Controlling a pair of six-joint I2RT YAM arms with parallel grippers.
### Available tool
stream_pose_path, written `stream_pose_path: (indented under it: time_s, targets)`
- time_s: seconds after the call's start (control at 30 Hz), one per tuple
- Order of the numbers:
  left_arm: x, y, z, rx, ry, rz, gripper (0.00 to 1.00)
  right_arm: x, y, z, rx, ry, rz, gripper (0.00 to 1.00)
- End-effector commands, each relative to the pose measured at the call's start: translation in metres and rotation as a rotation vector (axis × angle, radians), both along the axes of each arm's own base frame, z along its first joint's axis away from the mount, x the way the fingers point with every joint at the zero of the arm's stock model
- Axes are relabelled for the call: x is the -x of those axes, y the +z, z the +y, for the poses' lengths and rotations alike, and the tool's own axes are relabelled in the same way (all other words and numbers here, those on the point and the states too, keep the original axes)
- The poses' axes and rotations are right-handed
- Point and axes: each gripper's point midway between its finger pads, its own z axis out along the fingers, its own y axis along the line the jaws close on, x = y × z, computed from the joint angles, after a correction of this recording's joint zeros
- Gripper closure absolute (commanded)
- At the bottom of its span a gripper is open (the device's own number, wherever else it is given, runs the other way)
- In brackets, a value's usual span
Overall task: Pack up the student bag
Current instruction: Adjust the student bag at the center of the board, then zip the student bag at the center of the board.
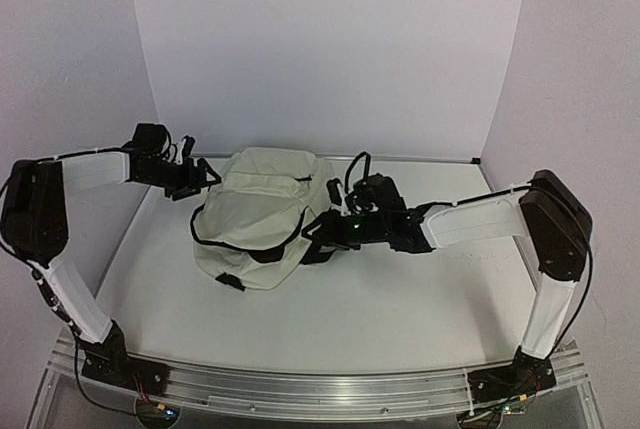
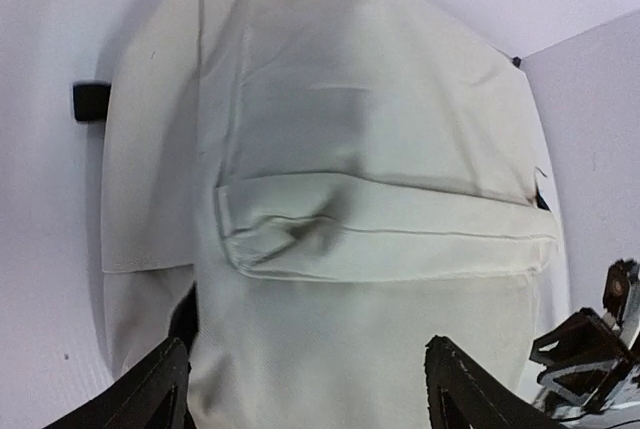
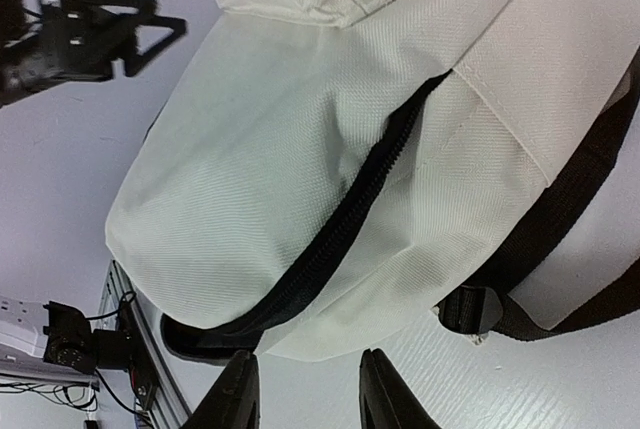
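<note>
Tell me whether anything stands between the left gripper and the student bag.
Nothing visible does. The left gripper sits right beside the student bag, its fingers wide apart. Its wrist view shows only the bag's cream fabric straight ahead.

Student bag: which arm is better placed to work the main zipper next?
Right, probably: the right claw points at the black zipper on the student bag; the left claw faces the front pocket panel.

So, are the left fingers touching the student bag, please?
Cannot tell: the left wrist view shows the fingers overlapping the student bag, with no clear gap or contact.
</note>
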Motion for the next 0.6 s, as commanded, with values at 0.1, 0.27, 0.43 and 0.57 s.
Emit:
stream_pose_path:
  time_s: [0.1,0.27,0.43,0.57]
  targets:
    - [0.065,0.074,-0.047,-0.266,-0.133,-0.32,0.14,-0.017,0.002,-0.002,0.007,-0.093,0.001,0.55]
    - [0.115,0.058,-0.101,-0.35,-0.34,-0.377,0.13,-0.039,-0.013,-0.04,0.001,-0.254,0.077,0.51]
    - [0.142,0.033,-0.147,-0.494,-0.476,-0.401,0.01,-0.042,-0.009,-0.059,0.0,-0.302,0.068,0.5]
    - [0.151,0.008,-0.165,-0.72,-0.502,-0.506,0.0,-0.042,-0.001,-0.067,-0.012,-0.327,0.059,0.49]
